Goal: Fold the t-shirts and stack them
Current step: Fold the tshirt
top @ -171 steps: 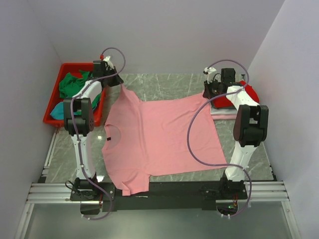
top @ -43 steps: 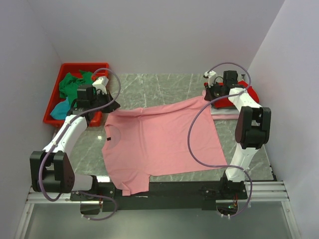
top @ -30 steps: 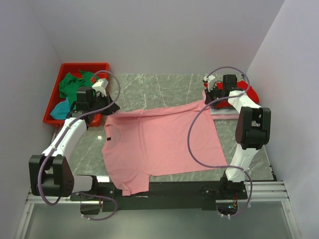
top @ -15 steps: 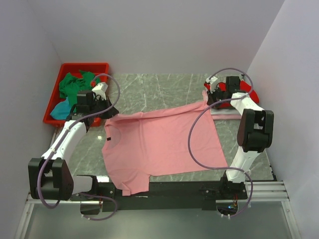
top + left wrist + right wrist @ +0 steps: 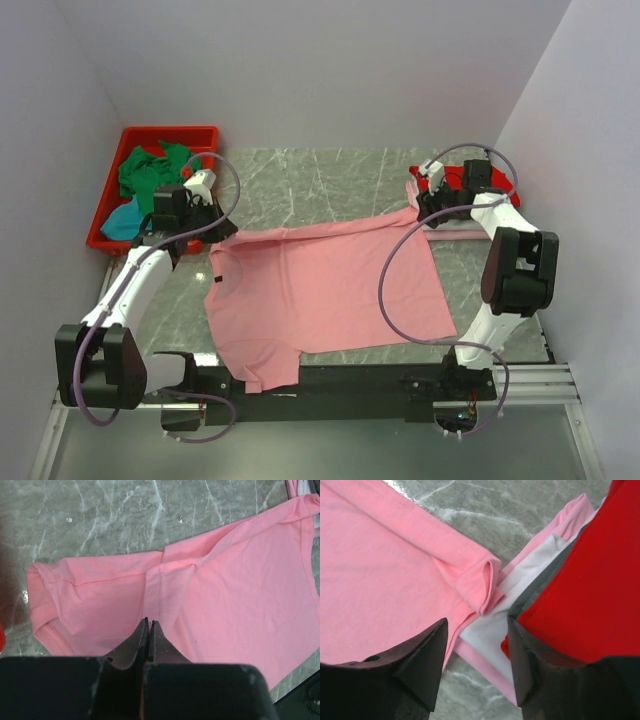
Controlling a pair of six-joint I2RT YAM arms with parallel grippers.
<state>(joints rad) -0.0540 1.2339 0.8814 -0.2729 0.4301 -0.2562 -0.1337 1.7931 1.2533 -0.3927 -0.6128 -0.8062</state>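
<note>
so the red plastic bin (image 5: 170, 130) has a crumpled green tee (image 5: 145, 170) + teal tee (image 5: 120, 218) inside. Salmon pink cloth t-shirt (image 5: 320, 290) is on the grey marble table (image 5: 300, 170), my left pincer (image 5: 149, 626) clamped on it. Right pincer (image 5: 477, 630) just let go, jaws apart.

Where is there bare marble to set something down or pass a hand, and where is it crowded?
Free: the far strip of table between the red bin and the folded stack, beyond the pink shirt; also the near-left patch beside its collar. Crowded: the far-right corner, where the right gripper hangs open at the stack.
</note>
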